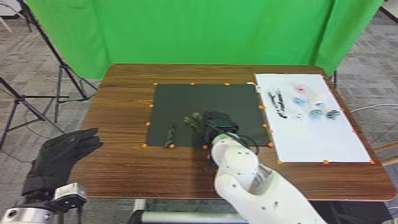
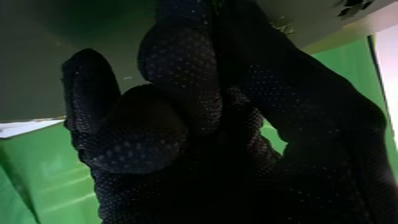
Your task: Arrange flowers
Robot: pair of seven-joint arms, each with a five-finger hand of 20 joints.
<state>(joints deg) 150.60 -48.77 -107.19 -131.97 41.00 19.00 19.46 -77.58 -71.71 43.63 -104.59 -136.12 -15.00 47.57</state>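
Flowers (image 1: 315,113) lie near the table's (image 1: 123,115) right edge; left robot hand (image 1: 60,152) relaxed; right robot hand (image 1: 218,121) beside greenery (image 1: 192,120), its hold hidden, I cannot tell.

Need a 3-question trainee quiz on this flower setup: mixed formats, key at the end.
1. Fill in: the left hand is by the ___ edge of the table.
2. True or false: the pink flower lies on the white sheet.
3. Which is over the dark mat?
A) left hand
B) right hand
C) neither hand

Key: 1 left; 2 true; 3 B
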